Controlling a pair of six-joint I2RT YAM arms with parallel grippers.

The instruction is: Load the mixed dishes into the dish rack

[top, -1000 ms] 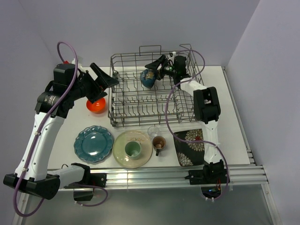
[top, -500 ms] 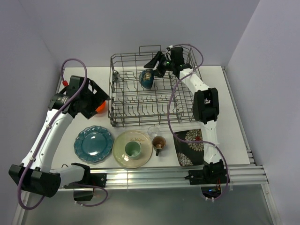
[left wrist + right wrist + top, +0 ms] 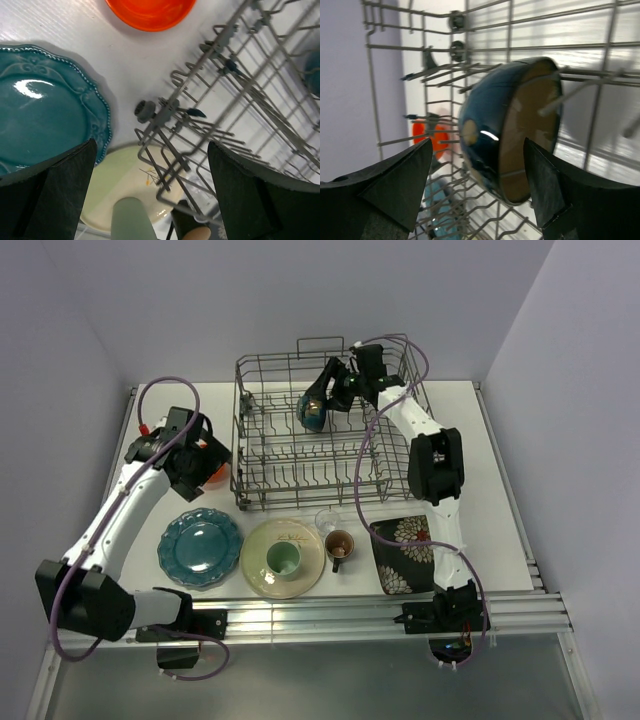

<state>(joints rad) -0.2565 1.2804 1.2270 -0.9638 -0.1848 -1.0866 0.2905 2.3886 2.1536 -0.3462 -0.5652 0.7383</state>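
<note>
Left arm has dropped from high up to low over the table (image 3: 485, 450). The left gripper (image 3: 151, 150) has its jaws wide and holds nothing, just beside the red-orange bowl (image 3: 216, 476) at 9 o'clock of the dish rack (image 3: 241, 430). Right gripper (image 3: 477, 147) is still near the rack's 12 o'clock rim, jaws spread, released. Dark bowl (image 3: 313, 410) stands on edge in the far tines. Teal scalloped plate (image 3: 200, 548) and cream round plate (image 3: 262, 565) sit at 7 o'clock.

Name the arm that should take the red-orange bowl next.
Left. The left gripper, open, hovers by the red-orange bowl outside the dish rack; the right gripper is far off at the rack's back, open by the dark bowl.
</note>
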